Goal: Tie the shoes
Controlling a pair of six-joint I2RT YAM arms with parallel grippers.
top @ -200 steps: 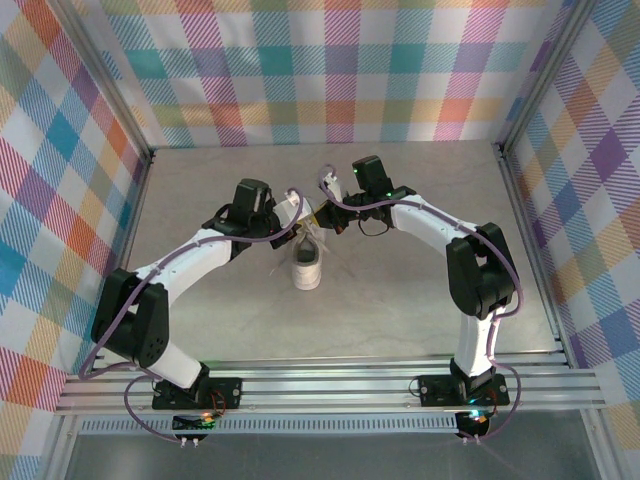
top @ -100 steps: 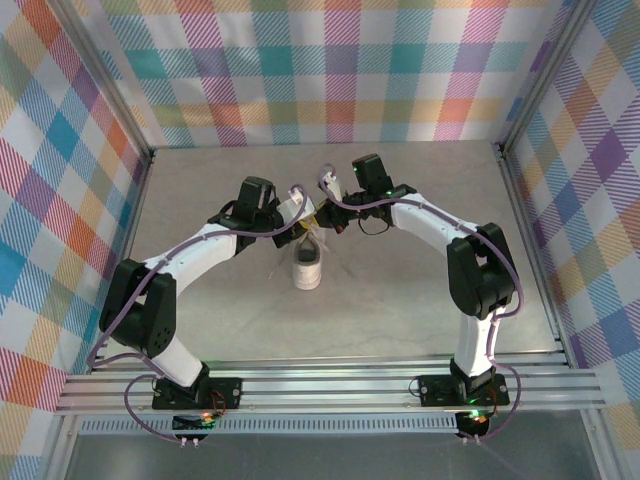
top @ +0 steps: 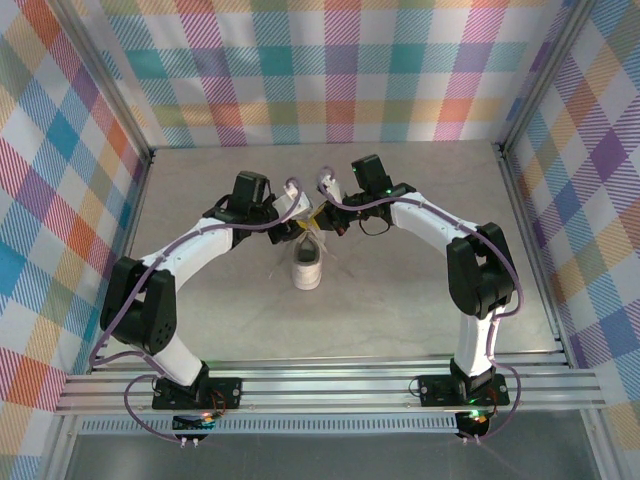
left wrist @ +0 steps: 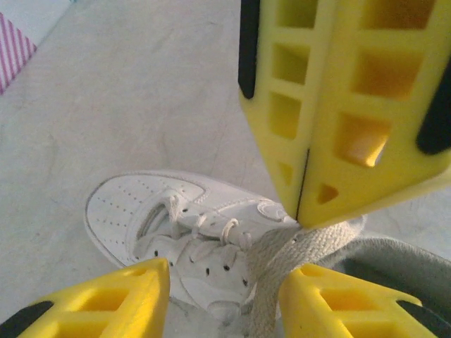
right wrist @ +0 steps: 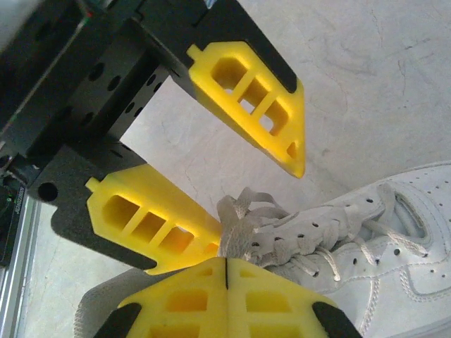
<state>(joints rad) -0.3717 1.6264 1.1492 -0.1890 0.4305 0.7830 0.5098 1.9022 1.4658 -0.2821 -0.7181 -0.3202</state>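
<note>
Inspection: the white sneaker [top: 307, 270] sits mid-table [top: 420, 290], its long axis running 12 to 6 o'clock in the top view. Both arms converge over its 12 o'clock end. The right gripper [right wrist: 225, 271] has its jaws fully closed, pinching a bunch of laces [right wrist: 243, 218] at the tips. The left gripper [left wrist: 224, 285] has its jaws parted moderately wide. A lace strand runs between them unclamped, and nothing is held in the left gripper.
</note>
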